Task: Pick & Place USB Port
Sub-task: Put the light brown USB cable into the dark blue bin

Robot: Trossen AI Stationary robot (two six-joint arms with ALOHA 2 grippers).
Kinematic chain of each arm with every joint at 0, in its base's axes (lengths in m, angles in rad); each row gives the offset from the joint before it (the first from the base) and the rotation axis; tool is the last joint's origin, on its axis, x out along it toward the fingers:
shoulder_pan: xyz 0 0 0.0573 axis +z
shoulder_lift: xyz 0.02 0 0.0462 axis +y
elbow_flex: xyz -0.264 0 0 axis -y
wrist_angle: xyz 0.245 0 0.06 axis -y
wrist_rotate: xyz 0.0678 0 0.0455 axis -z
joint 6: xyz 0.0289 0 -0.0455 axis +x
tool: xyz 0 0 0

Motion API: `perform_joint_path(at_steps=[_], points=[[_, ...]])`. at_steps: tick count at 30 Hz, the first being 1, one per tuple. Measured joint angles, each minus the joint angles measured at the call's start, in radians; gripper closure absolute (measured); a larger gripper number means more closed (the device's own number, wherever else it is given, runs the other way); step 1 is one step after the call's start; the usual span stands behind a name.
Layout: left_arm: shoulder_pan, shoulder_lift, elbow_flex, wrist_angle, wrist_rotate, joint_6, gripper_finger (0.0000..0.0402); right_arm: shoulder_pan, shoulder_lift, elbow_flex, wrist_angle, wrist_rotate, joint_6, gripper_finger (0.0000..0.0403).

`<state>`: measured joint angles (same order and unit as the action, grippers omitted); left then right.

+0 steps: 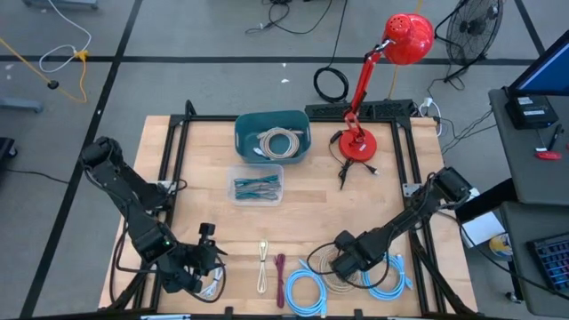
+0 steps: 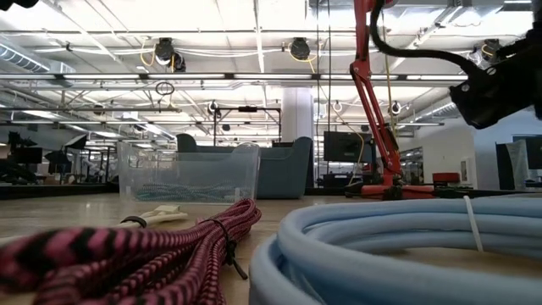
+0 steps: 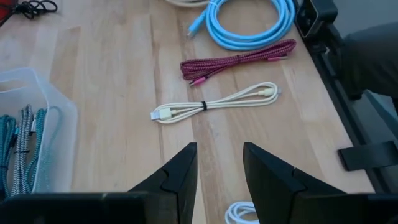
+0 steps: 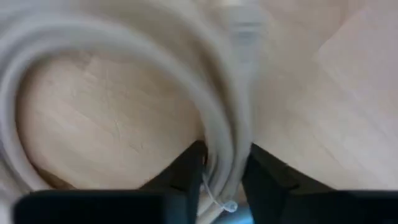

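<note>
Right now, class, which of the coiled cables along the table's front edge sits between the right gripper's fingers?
The beige coiled cable does: the right gripper straddles its strands. The light blue coils and the magenta braided cable lie untouched.

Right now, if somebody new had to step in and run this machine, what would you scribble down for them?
Right gripper: low at the table's near edge, fingers closed around a beige coiled cable; not lifted yet.
Left gripper: open, holding nothing, waiting at the near left corner.
Near edge: white cable, maroon braided cable, two light-blue coils.
Already stowed: a pale coil in the teal bin, teal cables in the clear box.
Left: lift the beige cable, drop it in a container, then handle the remaining cables.
</note>
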<state>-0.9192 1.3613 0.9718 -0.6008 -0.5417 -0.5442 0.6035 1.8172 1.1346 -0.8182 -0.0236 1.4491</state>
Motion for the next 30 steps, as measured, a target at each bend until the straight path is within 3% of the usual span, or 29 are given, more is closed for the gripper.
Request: perform_joint_path(at_steps=[3,11,17,20,24,30], points=[[0.0,0.0,0.0,-0.009,-0.024,0.012,0.0268,-0.031,0.004,0.025,-0.017,0.043,-0.09,0.0363],[0.031,0.0,0.0,-0.143,-0.15,-0.011,0.0268,-0.167,0.007,0.227,-0.199,0.319,-0.372,0.0366],[0.106,0.0,-0.041,-0.247,-0.294,-0.117,0.0268,-0.32,0.005,0.439,-0.276,0.648,-0.721,0.0366],[0.168,0.0,-0.07,-0.288,-0.297,-0.187,0.0268,-0.414,0.004,0.51,-0.233,0.78,-0.908,0.0366],[0.233,-0.015,-0.093,-0.302,-0.224,-0.252,0.0268,-0.543,0.003,0.54,-0.092,0.799,-1.151,0.0366],[0.232,-0.051,-0.095,-0.31,-0.193,-0.279,0.0268,-0.72,0.003,0.54,0.113,0.677,-1.395,0.0366]])
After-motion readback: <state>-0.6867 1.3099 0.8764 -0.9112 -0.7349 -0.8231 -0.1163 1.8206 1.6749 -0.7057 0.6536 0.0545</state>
